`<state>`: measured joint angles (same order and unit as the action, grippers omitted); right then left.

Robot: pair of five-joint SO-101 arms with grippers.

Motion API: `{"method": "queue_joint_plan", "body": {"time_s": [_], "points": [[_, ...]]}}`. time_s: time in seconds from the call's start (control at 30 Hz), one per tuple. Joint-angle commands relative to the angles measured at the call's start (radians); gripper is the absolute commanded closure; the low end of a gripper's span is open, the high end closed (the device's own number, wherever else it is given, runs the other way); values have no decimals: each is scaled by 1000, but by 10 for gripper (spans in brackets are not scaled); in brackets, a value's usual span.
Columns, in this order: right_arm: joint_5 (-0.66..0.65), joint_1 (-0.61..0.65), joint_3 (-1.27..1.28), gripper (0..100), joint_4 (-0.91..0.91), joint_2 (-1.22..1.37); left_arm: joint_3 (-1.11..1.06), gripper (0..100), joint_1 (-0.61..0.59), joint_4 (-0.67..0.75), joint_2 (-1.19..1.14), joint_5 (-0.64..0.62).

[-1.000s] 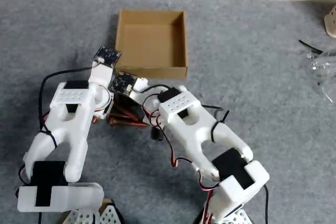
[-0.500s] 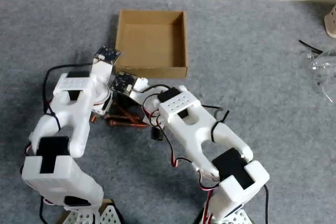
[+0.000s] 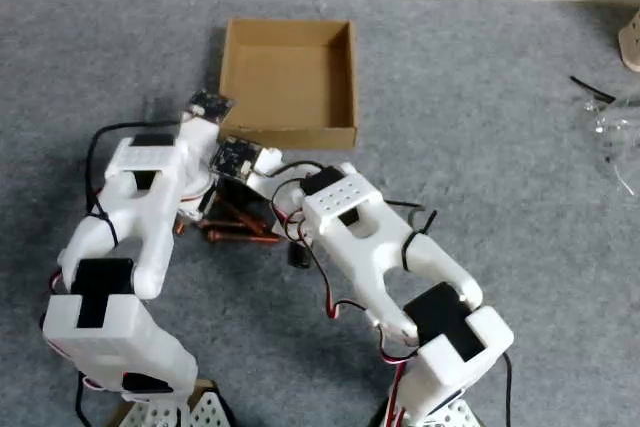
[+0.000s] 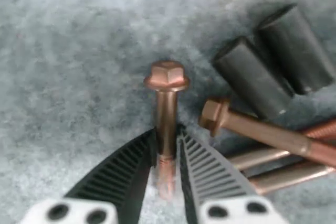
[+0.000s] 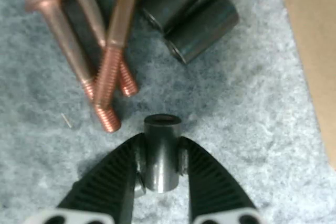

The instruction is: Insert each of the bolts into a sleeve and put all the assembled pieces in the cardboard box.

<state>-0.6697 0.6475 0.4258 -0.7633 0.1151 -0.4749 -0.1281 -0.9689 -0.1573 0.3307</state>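
Observation:
My left gripper (image 4: 167,145) is shut on a copper bolt (image 4: 166,98) by its shank, hex head pointing away, just above the grey mat. Beside it lie several more bolts (image 4: 268,136) and two black sleeves (image 4: 273,66). My right gripper (image 5: 160,153) is shut on a black sleeve (image 5: 161,142), its open end facing away. Past it lie three bolts (image 5: 107,51) and two sleeves (image 5: 191,17). In the high view both grippers sit close together over the bolt pile (image 3: 240,227), just in front of the cardboard box (image 3: 289,82), whose floor is bare.
The box's edge (image 5: 312,51) lies close beside the right gripper. Black and red cables (image 3: 320,257) trail off the right arm. Clear plastic and a black wire (image 3: 605,117) lie at the far right of the grey mat (image 3: 480,127).
The left arm's base and upper links swung over the last second, and its wrist moved slightly down. The right arm has stayed still.

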Motion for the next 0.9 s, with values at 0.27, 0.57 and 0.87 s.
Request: {"method": "queue_joint_plan", "body": {"time_s": [0.27,0.57,0.87], "points": [[-6,-13,-16,994,30,-71,-19,995,36,3,19,21],[5,-13,-13,994,30,-81,-27,995,36,-49,429,-9],[150,-45,58,994,33,-294,-27,995,33,-230,878,-9]]}}
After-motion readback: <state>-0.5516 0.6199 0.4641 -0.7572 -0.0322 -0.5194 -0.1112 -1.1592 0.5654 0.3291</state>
